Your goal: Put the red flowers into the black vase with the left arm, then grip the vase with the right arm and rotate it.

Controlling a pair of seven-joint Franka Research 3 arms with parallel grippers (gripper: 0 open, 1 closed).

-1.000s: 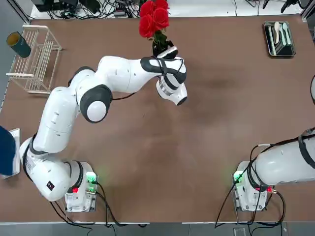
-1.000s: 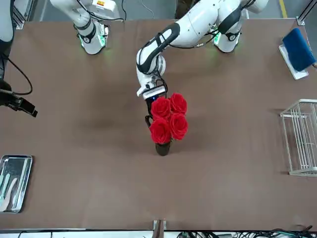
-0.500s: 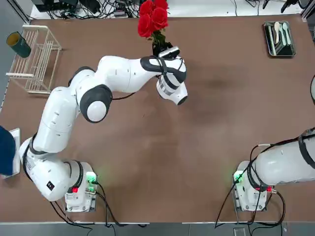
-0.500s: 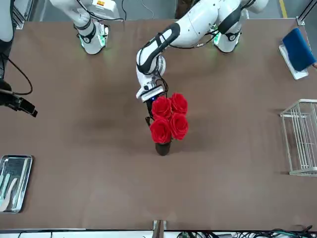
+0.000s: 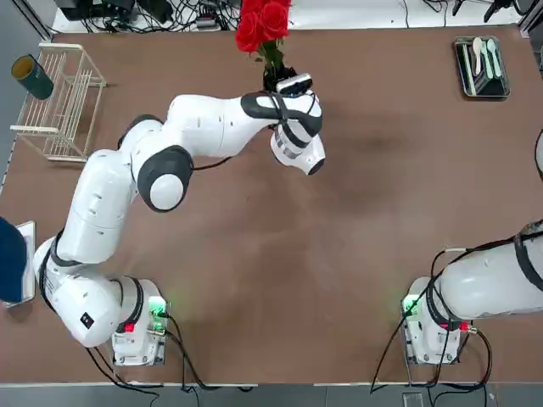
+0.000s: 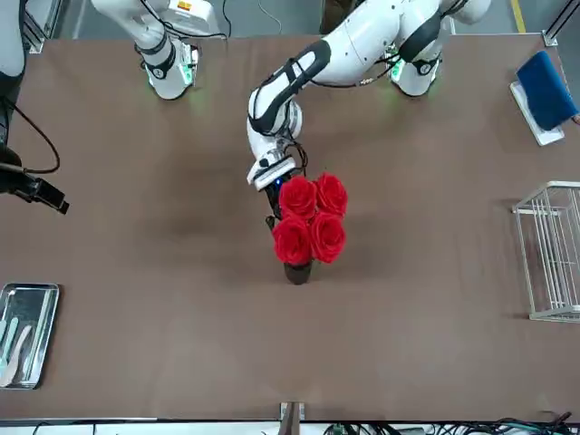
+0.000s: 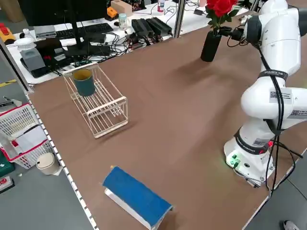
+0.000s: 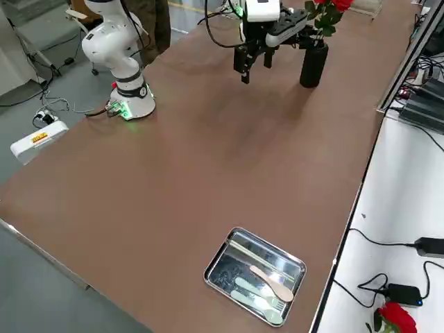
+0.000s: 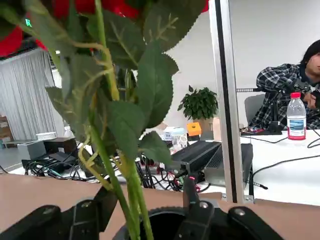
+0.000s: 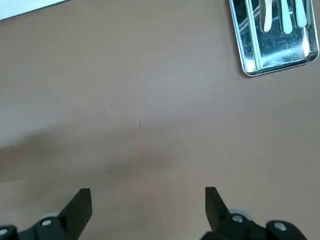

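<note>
The flowers [image 6: 310, 217] had just swung a little while the stems stayed down in the vase [image 6: 296, 271] at the table's far middle — the wrist was rolling, so the first step looked nearly done. The left gripper [image 6: 273, 198] reached in level beside the vase mouth, its fingers [image 9: 87, 214] either side of the stems, not pinching them. The right gripper [image 10: 147, 210] hung parked over bare table, jaws wide apart.

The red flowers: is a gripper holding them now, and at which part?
No gripper holds the red flowers; the left gripper's fingers stand apart at the black vase mouth, the stems loose between them. The right gripper is open and holds nothing.
</note>
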